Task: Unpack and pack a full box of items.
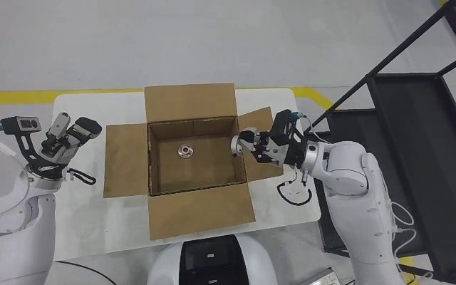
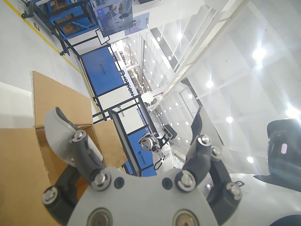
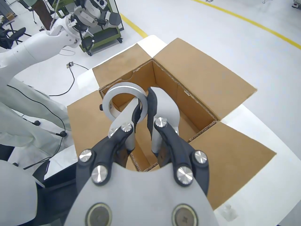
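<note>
An open cardboard box (image 1: 128,160) sits mid-table with all its flaps folded out. One small round metal part (image 1: 185,150) lies on its floor. Over the box's right inner edge my right gripper (image 1: 242,144) is shut on a silver metal ring (image 3: 124,95), pinching the ring's rim between its pads. The ring (image 1: 236,144) hangs above the box's opening (image 3: 169,109). My left gripper (image 2: 127,123) is off the table's left side, raised and tilted upward, open with nothing between its fingers. A corner of the box (image 2: 21,147) shows beside it.
The white table (image 1: 78,214) has bare strips to the left and right of the box flaps. A black cable loop (image 1: 296,194) lies on the table under the right arm. A dark metal rack (image 1: 406,142) stands beside the table on the right.
</note>
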Motion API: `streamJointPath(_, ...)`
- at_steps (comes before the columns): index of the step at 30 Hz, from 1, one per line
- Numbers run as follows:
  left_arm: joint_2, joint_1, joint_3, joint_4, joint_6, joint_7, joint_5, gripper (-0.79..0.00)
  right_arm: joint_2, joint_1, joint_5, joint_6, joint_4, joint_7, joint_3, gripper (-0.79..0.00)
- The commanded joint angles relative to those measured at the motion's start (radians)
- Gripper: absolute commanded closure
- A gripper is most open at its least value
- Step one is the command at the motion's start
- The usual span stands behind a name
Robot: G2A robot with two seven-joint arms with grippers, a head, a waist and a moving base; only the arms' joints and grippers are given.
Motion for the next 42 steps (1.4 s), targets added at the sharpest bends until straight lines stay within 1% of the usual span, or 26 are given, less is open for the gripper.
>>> streamJointPath(1, 0.000, 0.000, 0.000, 0.000, 0.000, 0.000, 0.000, -0.785, 0.000, 0.001, -0.003, 0.002, 0.000, 0.001, -0.001, 0.000)
streamJointPath(11, 0.000, 0.000, 0.000, 0.000, 0.000, 0.000, 0.000, -0.785, 0.000, 0.001, -0.003, 0.002, 0.000, 0.001, -0.001, 0.000)
streamJointPath(13, 0.000, 0.000, 0.000, 0.000, 0.000, 0.000, 0.000, -0.785, 0.003, -0.023, -0.009, -0.005, -0.019, -0.014, 0.001, 0.000)
streamJointPath(16, 0.000, 0.000, 0.000, 0.000, 0.000, 0.000, 0.000, -0.785, 0.017, -0.102, 0.004, -0.056, -0.057, -0.018, 0.065, 0.000)
streamJointPath(19, 0.000, 0.000, 0.000, 0.000, 0.000, 0.000, 0.000, -0.785, 0.030, -0.203, 0.044, -0.097, -0.076, -0.046, 0.175, 0.000)
streamJointPath(22, 0.000, 0.000, 0.000, 0.000, 0.000, 0.000, 0.000, -0.785, 0.040, -0.297, 0.082, -0.124, -0.066, -0.082, 0.280, 0.000)
streamJointPath(27, 0.000, 0.000, 0.000, 0.000, 0.000, 0.000, 0.000, -0.785, 0.049, -0.405, 0.115, -0.165, -0.042, -0.141, 0.378, 0.000)
streamJointPath(33, 0.000, 0.000, 0.000, 0.000, 0.000, 0.000, 0.000, -0.785, 0.053, -0.483, 0.039, -0.164, 0.003, -0.193, 0.405, 0.000)
streamJointPath(42, 0.000, 0.000, 0.000, 0.000, 0.000, 0.000, 0.000, -0.785, 0.053, -0.537, -0.150, -0.135, 0.051, -0.289, 0.372, 0.000)
